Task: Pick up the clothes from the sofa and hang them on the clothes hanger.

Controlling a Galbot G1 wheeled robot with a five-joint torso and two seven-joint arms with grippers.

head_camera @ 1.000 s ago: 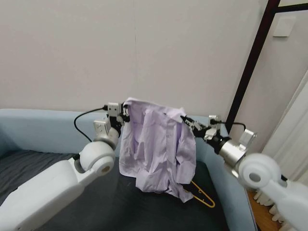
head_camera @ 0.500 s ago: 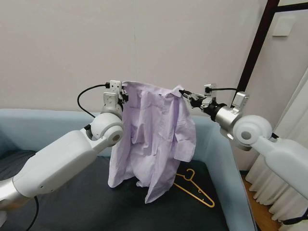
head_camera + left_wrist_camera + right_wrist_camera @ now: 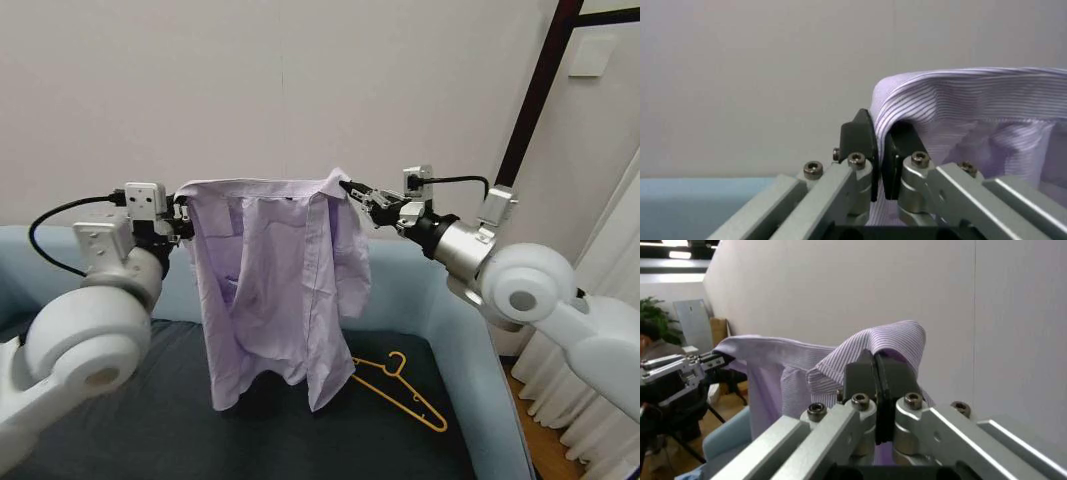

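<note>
Two grippers hold one lilac shirt (image 3: pixel 270 290) up in the air between them, above the sofa (image 3: pixel 478 370). The cloth is thin and finely pinstriped, soft enough to sag in long loose folds. Its top edge runs almost level from one pinch to the other, and the tails hang low in front of the dark seat cushion (image 3: pixel 150 420).

The left gripper (image 3: pixel 183 222) is clenched on one shoulder of the shirt, its black pads (image 3: pixel 857 140) squeezing a fold of the stripe between them. The right gripper (image 3: pixel 352 189) is clamped just as tight on the collar end. Both arms, in smooth rounded white shells, are raised to about the same height and spread apart, so the shirt hangs open.

A thin yellow hanger (image 3: pixel 400 372) lies flat on the cushion, below the shirt's right hem. The sofa's rim is pale blue and padded.
</note>
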